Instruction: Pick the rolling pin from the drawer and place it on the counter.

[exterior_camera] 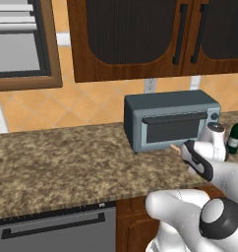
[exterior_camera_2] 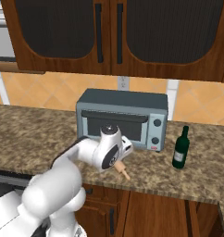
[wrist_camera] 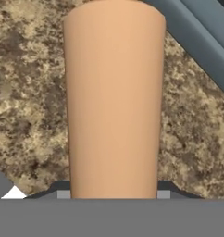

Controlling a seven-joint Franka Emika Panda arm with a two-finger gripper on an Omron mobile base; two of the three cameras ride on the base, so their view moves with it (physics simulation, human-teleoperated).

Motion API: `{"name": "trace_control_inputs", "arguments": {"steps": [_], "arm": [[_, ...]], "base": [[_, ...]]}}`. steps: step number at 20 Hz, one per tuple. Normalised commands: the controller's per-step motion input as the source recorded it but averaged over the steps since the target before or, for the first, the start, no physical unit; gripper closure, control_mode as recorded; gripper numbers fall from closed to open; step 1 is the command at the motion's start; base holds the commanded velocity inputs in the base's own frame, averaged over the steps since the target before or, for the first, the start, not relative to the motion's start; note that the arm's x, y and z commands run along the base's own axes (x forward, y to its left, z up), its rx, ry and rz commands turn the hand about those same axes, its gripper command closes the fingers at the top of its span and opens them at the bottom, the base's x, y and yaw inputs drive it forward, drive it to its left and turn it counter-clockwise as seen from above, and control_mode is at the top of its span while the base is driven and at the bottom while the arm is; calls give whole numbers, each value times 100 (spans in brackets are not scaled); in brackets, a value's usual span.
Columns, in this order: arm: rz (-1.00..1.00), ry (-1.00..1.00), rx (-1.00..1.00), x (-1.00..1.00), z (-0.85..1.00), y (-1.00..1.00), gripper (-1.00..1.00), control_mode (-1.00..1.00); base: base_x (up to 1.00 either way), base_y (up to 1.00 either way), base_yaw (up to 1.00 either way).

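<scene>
Squarely between the tool's (wrist_camera: 114,194) jaws, the rolling pin (wrist_camera: 114,102), over the counter (wrist_camera: 26,92).

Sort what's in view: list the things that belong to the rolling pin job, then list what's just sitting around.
Part of the job:
- rolling pin, between the fingers of the gripper
- counter, the granite worktop where it goes

Just there:
- toaster oven, right behind the gripper
- green bottle, upright on the counter beside the oven
- dishwasher under the counter
- upper cabinets
</scene>
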Motion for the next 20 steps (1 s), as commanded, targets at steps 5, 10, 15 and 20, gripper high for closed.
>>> {"name": "trace_control_inputs", "arguments": {"steps": [5,10,15,20], "arm": [[1,2,-1,0,-16,9,100,-100],[0,0,0,2,-21,12,100,-100],[0,0,0,5,-16,16,100,-100],[0,0,0,5,-6,14,100,-100]], "base": [[0,0,0],[0,0,0],[0,0,0],[0,0,0]]}}
